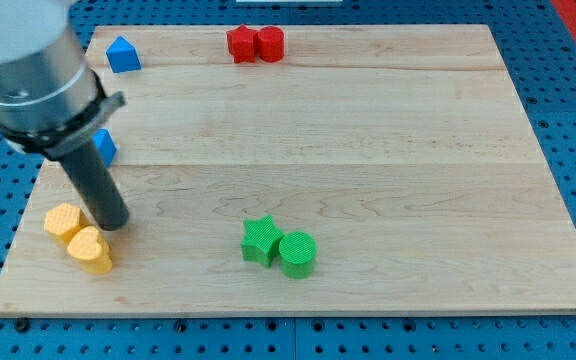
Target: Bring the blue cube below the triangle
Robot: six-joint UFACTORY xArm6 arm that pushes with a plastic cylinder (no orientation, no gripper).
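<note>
The blue triangle block (121, 54) sits at the board's top left corner. The blue cube (105, 146) lies below it near the left edge, partly hidden behind my rod. My tip (114, 225) rests on the board below the blue cube, just right of the yellow blocks and apart from the cube.
A yellow hexagon block (64, 221) and a yellow heart block (90, 249) lie at the lower left, next to my tip. A green star (260, 240) and green cylinder (297, 253) sit at bottom centre. Two red blocks (255, 44) sit at the top edge.
</note>
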